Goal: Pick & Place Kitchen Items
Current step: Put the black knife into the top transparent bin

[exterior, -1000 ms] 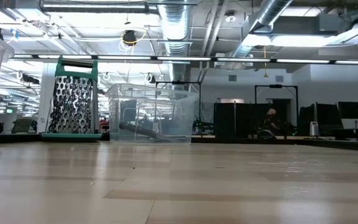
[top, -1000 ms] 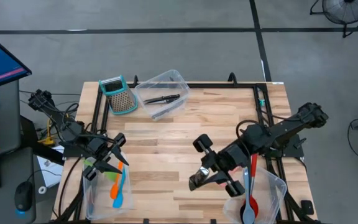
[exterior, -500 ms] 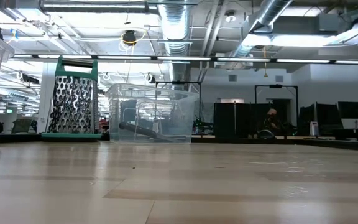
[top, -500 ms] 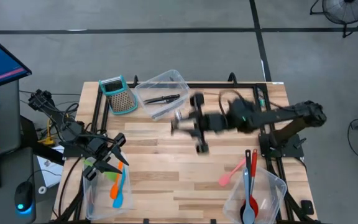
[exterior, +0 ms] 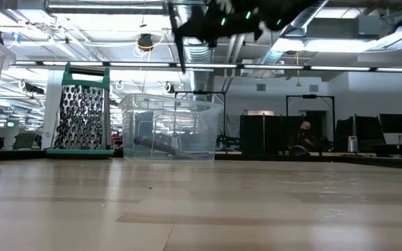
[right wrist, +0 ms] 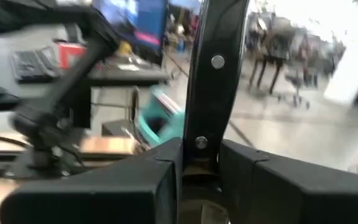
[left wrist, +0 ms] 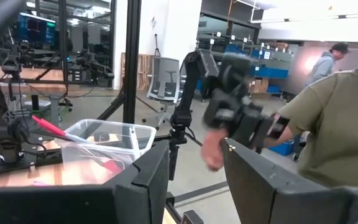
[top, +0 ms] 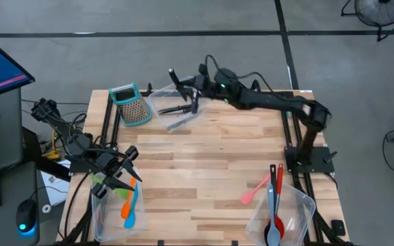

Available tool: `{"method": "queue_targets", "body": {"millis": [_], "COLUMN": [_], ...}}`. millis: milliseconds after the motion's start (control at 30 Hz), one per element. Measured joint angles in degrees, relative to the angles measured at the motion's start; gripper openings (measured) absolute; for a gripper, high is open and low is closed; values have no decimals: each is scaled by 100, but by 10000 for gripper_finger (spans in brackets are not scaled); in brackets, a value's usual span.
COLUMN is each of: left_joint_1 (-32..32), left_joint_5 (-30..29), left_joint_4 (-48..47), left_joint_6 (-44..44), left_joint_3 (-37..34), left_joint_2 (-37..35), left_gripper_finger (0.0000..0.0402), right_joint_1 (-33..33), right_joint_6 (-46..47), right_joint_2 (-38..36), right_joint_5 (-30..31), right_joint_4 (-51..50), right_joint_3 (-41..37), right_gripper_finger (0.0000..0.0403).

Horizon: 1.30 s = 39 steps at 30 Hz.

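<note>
My right gripper [top: 183, 85] reaches out level over the clear tub [top: 191, 87] at the table's far edge, shut on a black-handled knife [top: 174, 77]. In that tub lie black utensils [top: 180, 108]. My left gripper [top: 123, 172] stands open above the clear tub [top: 100, 212] at the near left, nothing between its fingers [left wrist: 148, 180]. An orange spatula [top: 126, 203] and a blue spatula [top: 133, 205] lie in that tub. The near-right tub [top: 299, 215] holds a red spoon [top: 278, 188] and a grey spoon [top: 271, 212]. A pink spatula [top: 254, 190] lies on the table beside it. My right gripper pinches the knife's black handle [right wrist: 205, 134], which has two rivets, between its two fingers. The fingers point level and lie across the handle. The knife stands upright in the hold, lifted clear, one thin end [exterior: 180, 52] hanging below the gripper above the far tub.
A metal box grater with a teal top [top: 130, 104] stands left of the far tub. The middle of the wooden table [top: 217, 150] is bare. A person in an olive top [left wrist: 334, 124] shows beyond the table in the left wrist view.
My right arm has swung fast from beside the near-right tub across the table's middle, out to the far edge over the far tub, turning toward the table's left as it went. The pink spatula, earlier hidden under the arm, now shows.
</note>
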Motion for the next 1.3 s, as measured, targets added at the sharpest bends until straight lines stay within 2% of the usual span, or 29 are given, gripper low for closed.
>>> {"method": "queue_targets", "body": {"millis": [100,200,333,533,867,1300], "left_joint_1": [0,0,0,22,22,22], "left_joint_5": [0,-2,-1,-16,-22,-24], "left_joint_4": [1,1,-3,2,1,1], "left_joint_6": [-34,-35,-4,7,9,9], "left_joint_3": [0,0,0,0,0,0], "left_joint_2": [0,0,0,0,0,0], "left_gripper_finger": [131,131,131,131,131,131], "right_joint_1": [-317,-485,-566,-560,-557,-644], "right_joint_6": [158,185,8,-424,-286,-219], "right_joint_2": [452,878,1353,1957,2504,2504], "right_joint_5": [-258,-430,-454,-451,-433,-395], "right_joint_4": [-280,-1033,-2324,-3629,-3953,-4352], "right_joint_3": [405,905,1557,2327,2782,2777], "right_gripper_finger": [60,60,60,60,60,65]}}
